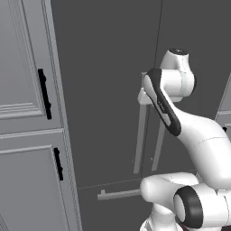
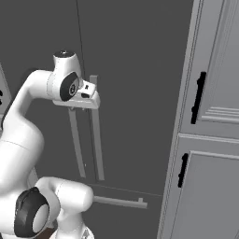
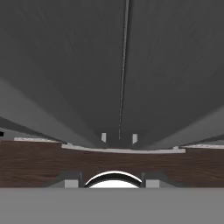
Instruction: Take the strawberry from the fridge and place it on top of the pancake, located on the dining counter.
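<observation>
Arm (image 1: 198, 135): white, dark joints, nearest the base cameras. It rises in front of the fridge and reaches forward and up to the doors.

Gripper (image 1: 144, 95): level with the upper ends of the fridge's two upright handles, close to the door fronts. Jaws open. Whether it touches either handle cannot be told. In the right base view the gripper (image 2: 88, 95) sits across the tops of both bars.

Fridge (image 1: 103, 90): tall, dark grey, straight ahead of the arm. Both doors are shut and meet at a thin vertical seam (image 3: 124, 65).

Handles (image 1: 140, 140): two long pale grey bars, upright, one on each side of the seam and close together. They run downward from the gripper.

Lower handle (image 1: 119, 194): pale grey bar, horizontal, on the fridge front below the upright pair, partly behind the arm.

Cabinets (image 1: 22, 90): light grey, panelled, against the fridge's left side in the left base view. A matching stack (image 2: 214, 140) stands against its right side in the right base view.

Cabinet pulls (image 1: 44, 94): short, black, upright, on the cabinet edges nearest the fridge.

Floor (image 3: 43, 162): dark brown wood grain, at the foot of the fridge, seen in the hand view looking down the doors.
</observation>
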Motion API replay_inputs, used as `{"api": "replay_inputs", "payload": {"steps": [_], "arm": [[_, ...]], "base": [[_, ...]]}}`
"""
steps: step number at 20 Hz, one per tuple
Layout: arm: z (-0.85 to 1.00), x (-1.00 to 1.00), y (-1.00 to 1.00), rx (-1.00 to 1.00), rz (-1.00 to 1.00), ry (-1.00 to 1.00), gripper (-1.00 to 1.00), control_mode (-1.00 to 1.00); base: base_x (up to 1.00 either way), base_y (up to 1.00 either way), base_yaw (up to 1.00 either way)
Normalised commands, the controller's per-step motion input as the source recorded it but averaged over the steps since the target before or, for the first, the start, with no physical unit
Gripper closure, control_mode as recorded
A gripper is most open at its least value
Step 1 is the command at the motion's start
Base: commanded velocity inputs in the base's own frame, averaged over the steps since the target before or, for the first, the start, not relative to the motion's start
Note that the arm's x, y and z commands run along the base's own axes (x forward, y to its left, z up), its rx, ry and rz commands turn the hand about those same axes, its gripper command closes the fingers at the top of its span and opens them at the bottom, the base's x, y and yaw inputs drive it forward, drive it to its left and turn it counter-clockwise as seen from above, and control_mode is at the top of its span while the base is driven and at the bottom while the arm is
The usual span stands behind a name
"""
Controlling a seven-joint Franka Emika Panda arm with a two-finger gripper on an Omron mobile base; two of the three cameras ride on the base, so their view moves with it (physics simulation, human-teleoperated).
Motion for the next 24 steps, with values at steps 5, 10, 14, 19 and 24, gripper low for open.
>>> {"api": "replay_inputs", "payload": {"steps": [5,10,14,19,24], "arm": [[0.00,-0.05,0.00,0.00,0.00,0.00,-1.00,1.00],[0.00,0.00,0.00,0.00,0.00,0.00,-1.00,1.00],[0.00,0.00,0.00,0.00,0.00,0.00,-1.00,1.00],[0.00,0.00,0.00,0.00,0.00,0.00,-1.00,1.00],[-0.05,0.14,-0.04,-0.02,0.00,-0.26,-1.00,-1.00]], "base": [[-0.34,0.00,-0.01],[-0.76,0.00,-0.05],[-0.64,0.00,-0.06],[-0.31,0.00,-0.04],[0.00,0.00,0.00]]}}
